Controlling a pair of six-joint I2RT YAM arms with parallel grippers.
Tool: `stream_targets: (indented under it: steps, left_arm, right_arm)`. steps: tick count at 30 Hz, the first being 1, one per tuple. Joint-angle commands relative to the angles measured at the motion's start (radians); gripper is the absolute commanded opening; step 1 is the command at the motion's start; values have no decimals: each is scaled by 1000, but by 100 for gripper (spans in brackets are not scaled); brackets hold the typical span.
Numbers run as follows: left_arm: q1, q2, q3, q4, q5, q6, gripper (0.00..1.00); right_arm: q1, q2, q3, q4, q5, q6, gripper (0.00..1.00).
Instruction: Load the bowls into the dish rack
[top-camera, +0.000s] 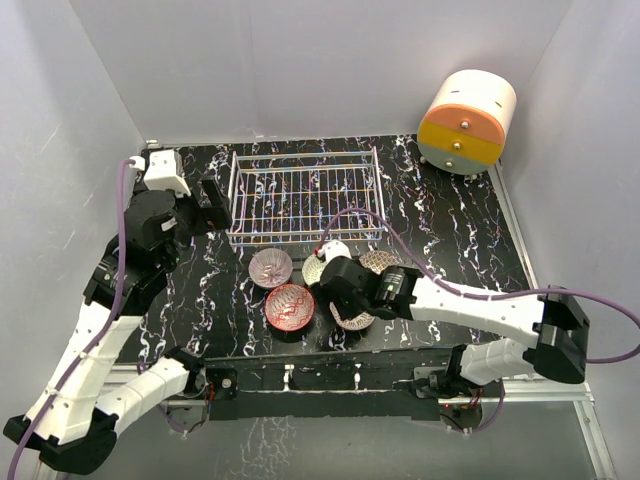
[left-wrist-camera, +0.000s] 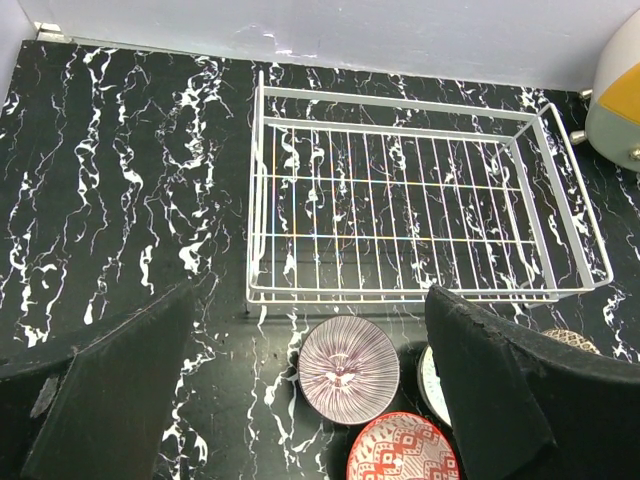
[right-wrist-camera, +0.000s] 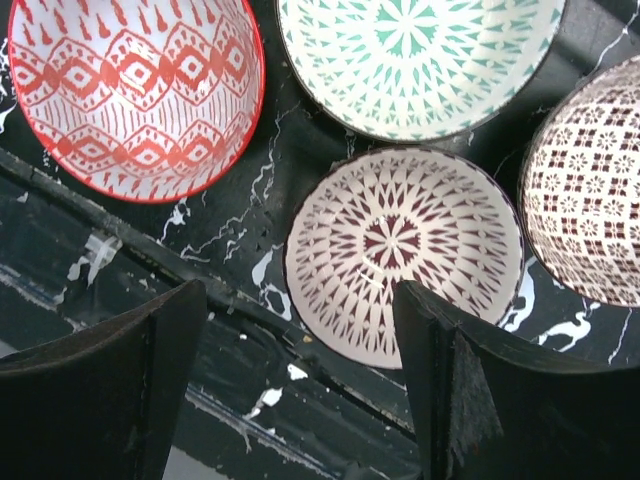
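Observation:
The white wire dish rack (top-camera: 305, 195) stands empty at the back middle; it also shows in the left wrist view (left-wrist-camera: 420, 210). Five bowls sit on the table in front of it: pinkish bowl (top-camera: 270, 267) (left-wrist-camera: 348, 368), red bowl (top-camera: 289, 307) (right-wrist-camera: 135, 95), pale green bowl (top-camera: 316, 268) (right-wrist-camera: 415, 60), and two brown-and-white bowls (top-camera: 378, 262) (top-camera: 352, 318). My right gripper (top-camera: 345, 300) (right-wrist-camera: 300, 295) is open and empty, hovering over the nearer brown-and-white bowl (right-wrist-camera: 400, 250) at the table's front edge. My left gripper (top-camera: 205, 215) (left-wrist-camera: 310, 300) is open and empty, left of the rack.
A round orange-and-cream drawer unit (top-camera: 466, 122) stands at the back right corner. White walls close in the table on three sides. The table's front edge runs just below the bowls (right-wrist-camera: 300, 340). The right arm partly covers the pale green bowl from above.

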Motion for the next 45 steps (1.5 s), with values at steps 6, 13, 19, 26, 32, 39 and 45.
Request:
stream_targets:
  steps: [6, 13, 19, 26, 32, 39, 45]
  left_arm:
    - [-5, -41, 2, -22, -43, 7, 97]
    - [-5, -47, 8, -20, -51, 17, 97]
    - [-5, -44, 10, -16, -49, 17, 97]
    - [-5, -43, 6, -13, -46, 12, 97]
    - [-5, -51, 5, -14, -47, 10, 97]
    - [-5, -65, 5, -20, -60, 10, 97]
    - [-5, -81, 12, -25, -67, 14, 97]
  right_arm:
    - [4, 91, -43, 148, 42, 2, 65]
    - [13, 130, -81, 185, 36, 19, 60]
    - [30, 175, -92, 187, 81, 38, 50]
    - [55, 229, -97, 189, 152, 59, 49]
    - [96, 285, -82, 140, 250, 109, 42]
    - [156, 355, -46, 40, 353, 199, 17]
    - [205, 366, 66, -94, 414, 224, 8]
